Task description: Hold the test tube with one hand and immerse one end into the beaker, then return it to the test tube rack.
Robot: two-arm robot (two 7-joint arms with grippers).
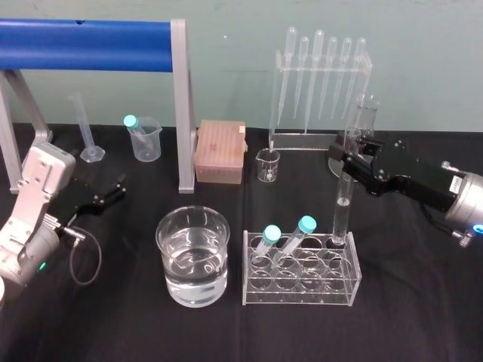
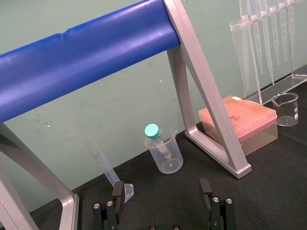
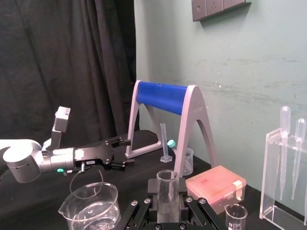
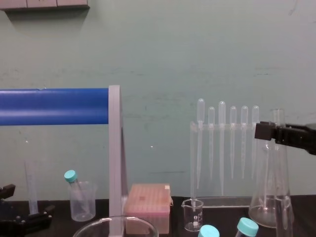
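My right gripper is clamped on the tube near its open top. The tube hangs a little tilted over the far right corner hole of the rack, its lower end not yet inside. The first risk, as I judge it, is any sideways pull as that end enters the hole: it would lever glass against the rack, crack the tube or drag the light rack over. The grip sits so high that the long tube could swing or slip under it. The beaker stands just left of the rack, about half full, and the capped tubes lean up from the rack's left holes, so a low carry would clip them. Too deep a dip would knock the tube on the beaker's bottom. My left gripper lies parked on the table at far left, fingers spread, well apart from all this.

The count:
- one uncapped tube
- one wide beaker
- one rack
- three capped tubes: two in the rack, one in the plastic cup
- six pipettes hanging in their stand
- one small beaker
- one flask behind the right gripper
- one cylinder
- one tip box
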